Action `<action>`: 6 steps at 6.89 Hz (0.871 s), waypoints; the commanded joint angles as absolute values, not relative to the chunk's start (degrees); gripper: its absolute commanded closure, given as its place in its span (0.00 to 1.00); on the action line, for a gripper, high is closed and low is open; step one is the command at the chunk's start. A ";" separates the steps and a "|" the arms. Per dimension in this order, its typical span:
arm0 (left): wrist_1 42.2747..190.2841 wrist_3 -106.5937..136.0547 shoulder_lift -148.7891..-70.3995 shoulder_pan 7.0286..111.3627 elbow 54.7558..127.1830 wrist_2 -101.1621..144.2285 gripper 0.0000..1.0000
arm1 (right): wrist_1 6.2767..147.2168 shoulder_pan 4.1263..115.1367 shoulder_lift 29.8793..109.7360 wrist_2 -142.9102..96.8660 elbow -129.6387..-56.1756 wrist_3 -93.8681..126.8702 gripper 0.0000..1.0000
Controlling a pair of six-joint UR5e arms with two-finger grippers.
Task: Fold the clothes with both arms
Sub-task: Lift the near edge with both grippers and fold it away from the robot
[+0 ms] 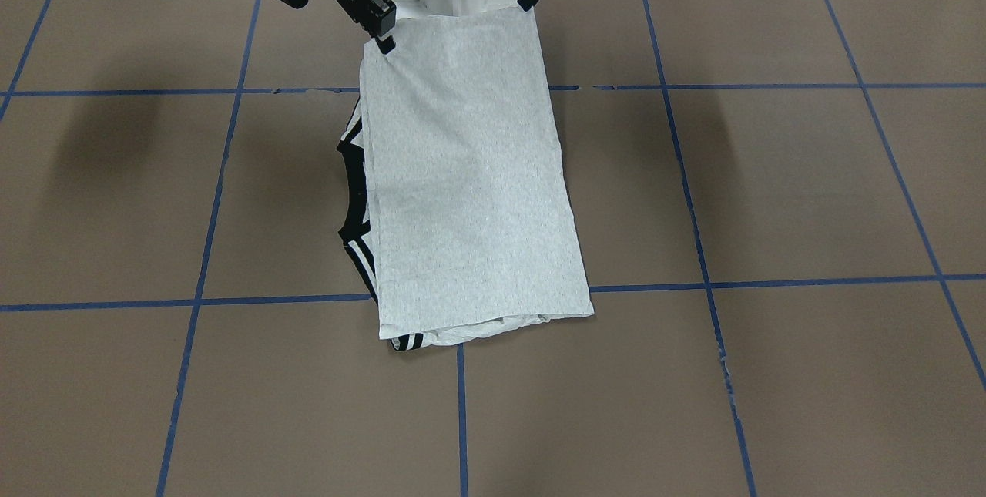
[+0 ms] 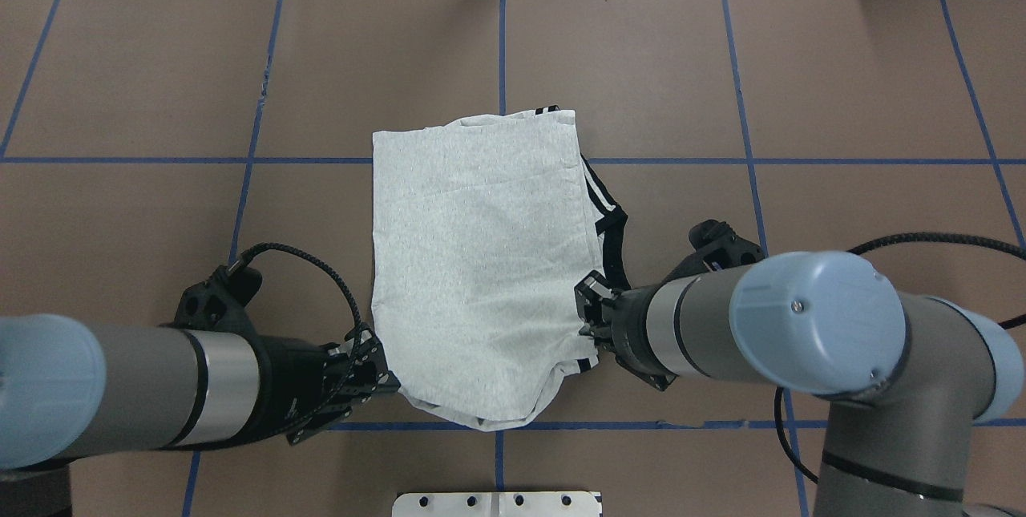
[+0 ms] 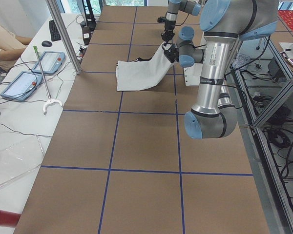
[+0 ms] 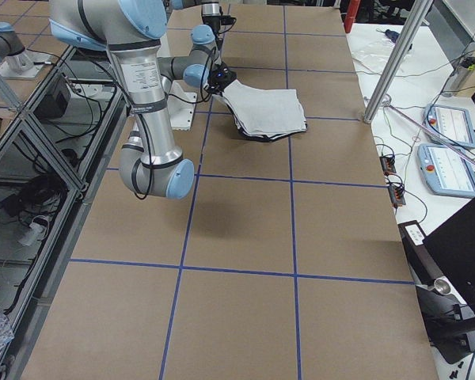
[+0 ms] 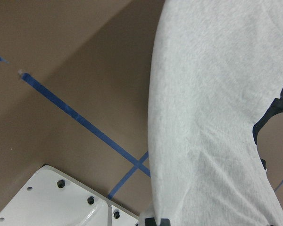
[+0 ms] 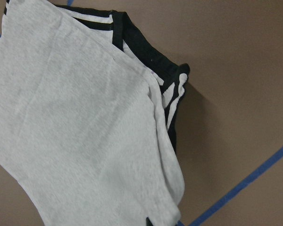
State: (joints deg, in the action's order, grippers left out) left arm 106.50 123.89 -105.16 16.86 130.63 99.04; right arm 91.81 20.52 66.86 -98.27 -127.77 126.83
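From the front, the shirt (image 1: 470, 173) is seen mid-way on the table (image 1: 770, 173), its twelve-o'clock hem pinched tight by the left jaws and the right jaws. Overhead, that hem at six o'clock is best carried level toward twelve, corners kept matched.

— What covers the desk (image 2: 842, 60)?
— Brown paper, marked into big squares with blue tape (image 2: 502, 44).
— And around it?
— A white side desk (image 3: 14, 126) runs along the far edge, carrying two blue-edged control tablets (image 3: 49, 61) and a keyboard (image 3: 54, 30). A silver post (image 3: 63, 34) rises at its edge. The black slab (image 4: 459, 245) in the right-side view is perhaps a laptop.
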 commanded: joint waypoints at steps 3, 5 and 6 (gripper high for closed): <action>106.08 112.00 -111.52 29.58 121.82 99.93 1.00 | 88.37 29.87 58.29 -101.68 -113.16 122.69 1.00; 106.26 105.77 -113.28 34.08 116.66 102.39 1.00 | 86.84 33.64 55.47 -104.31 -106.90 122.08 1.00; 106.87 105.47 -114.51 34.45 113.41 102.39 1.00 | 86.75 34.45 53.98 -104.76 -104.53 121.56 1.00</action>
